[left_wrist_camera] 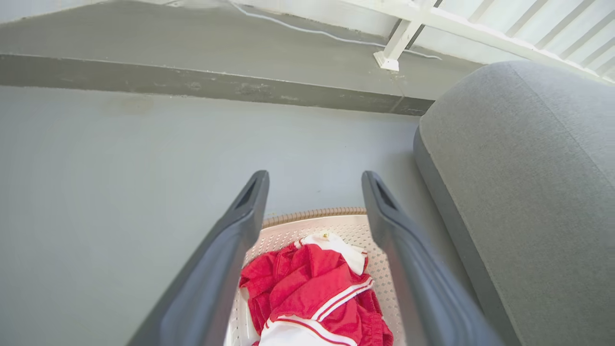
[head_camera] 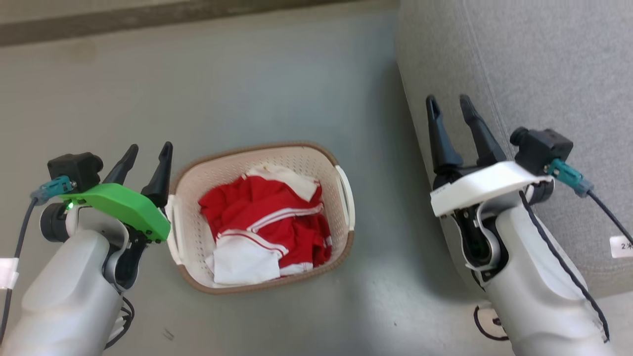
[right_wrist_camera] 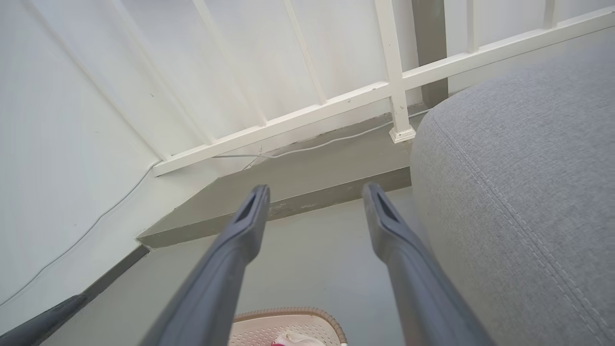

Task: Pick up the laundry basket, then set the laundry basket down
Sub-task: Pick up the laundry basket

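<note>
Sitting on the floor: laundry basket (head_camera: 222, 170), cream perforated wall, brown woven-look rim, upright, between our two arms and nearer the left one; not yet lifted.
Contents: red and white clothing (head_camera: 267, 222), loosely heaped, lying below the rim.
Handles: left handle (head_camera: 174, 237), partly behind our left arm's green cover; right handle (head_camera: 346, 193), fully exposed.
Our left: left gripper (head_camera: 150, 147), jaws apart, holding nothing. It is just beside the left handle in the head view. Its wrist view looks down over that end of the basket, so we take it to be above the handle; contact we cannot tell.
Our right: right gripper (head_camera: 449, 99), jaws apart, holding nothing. It is well apart from the right handle, over the edge of the sofa.
Floor (head_camera: 272, 74): grey, smooth.
Sofa (head_camera: 544, 74): grey fabric, close on the basket's right side.
Railing (right_wrist_camera: 336, 103): white, beyond a raised step.
Step in hand: we judge it the approach to the handles, before any lift.
Method: we should bring the right gripper inward, off the sofa, to the right handle. We should then lower both arms until each handle lies between its jaws, close both, and raise both sides evenly so the clothing stays in. The basket should stay clear of the sofa and be set down flat.
</note>
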{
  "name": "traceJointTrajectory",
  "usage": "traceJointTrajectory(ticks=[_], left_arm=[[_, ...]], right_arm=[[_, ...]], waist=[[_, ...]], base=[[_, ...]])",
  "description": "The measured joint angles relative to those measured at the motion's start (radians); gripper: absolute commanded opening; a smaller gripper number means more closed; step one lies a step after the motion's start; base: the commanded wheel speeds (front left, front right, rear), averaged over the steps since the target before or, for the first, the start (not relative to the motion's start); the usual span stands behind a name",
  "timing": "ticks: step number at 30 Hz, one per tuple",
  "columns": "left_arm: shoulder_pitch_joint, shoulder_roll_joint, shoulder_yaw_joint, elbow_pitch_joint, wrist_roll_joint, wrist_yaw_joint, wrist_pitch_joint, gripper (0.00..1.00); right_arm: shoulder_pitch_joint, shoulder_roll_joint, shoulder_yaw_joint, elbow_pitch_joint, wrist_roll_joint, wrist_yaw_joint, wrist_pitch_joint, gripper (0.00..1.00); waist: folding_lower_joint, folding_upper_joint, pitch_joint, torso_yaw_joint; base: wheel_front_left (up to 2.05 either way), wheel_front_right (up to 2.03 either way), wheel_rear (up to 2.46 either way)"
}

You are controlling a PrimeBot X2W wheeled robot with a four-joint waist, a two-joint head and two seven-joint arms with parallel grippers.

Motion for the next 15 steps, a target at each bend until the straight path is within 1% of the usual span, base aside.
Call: traceJointTrajectory(ticks=[7, 8, 11, 14, 15], left_arm=[[0.066, -0.003, 0.082, -0.098, 0.077, 0.000, 0.000, 1.00], [0.096, -0.004, 0.111, -0.123, 0.100, 0.000, 0.000, 1.00], [0.145, -0.004, 0.148, -0.157, 0.124, 0.000, 0.000, 1.00], [0.195, -0.006, 0.175, -0.194, 0.167, 0.000, 0.000, 1.00], [0.209, -0.008, 0.186, -0.207, 0.173, 0.000, 0.000, 1.00]], right_arm=[[0.056, 0.000, -0.028, 0.015, -0.027, 0.026, 0.000, 1.00], [0.073, 0.000, -0.033, 0.017, -0.028, 0.035, 0.000, 1.00], [0.104, 0.000, -0.039, 0.023, -0.029, 0.049, 0.000, 1.00], [0.139, 0.001, -0.054, 0.027, -0.037, 0.052, 0.000, 1.00], [0.150, 0.001, -0.057, 0.028, -0.037, 0.058, 0.000, 1.00]], waist=[[0.0000, 0.0000, -0.100, 0.032], [0.0000, 0.0000, -0.128, 0.040], [0.0000, 0.0000, -0.172, 0.050], [0.0000, 0.0000, -0.216, 0.058], [0.0000, 0.0000, -0.230, 0.060]], base=[[0.00, 0.00, 0.00], [0.00, 0.00, 0.00], [0.00, 0.00, 0.00], [0.00, 0.00, 0.00], [0.00, 0.00, 0.00]])
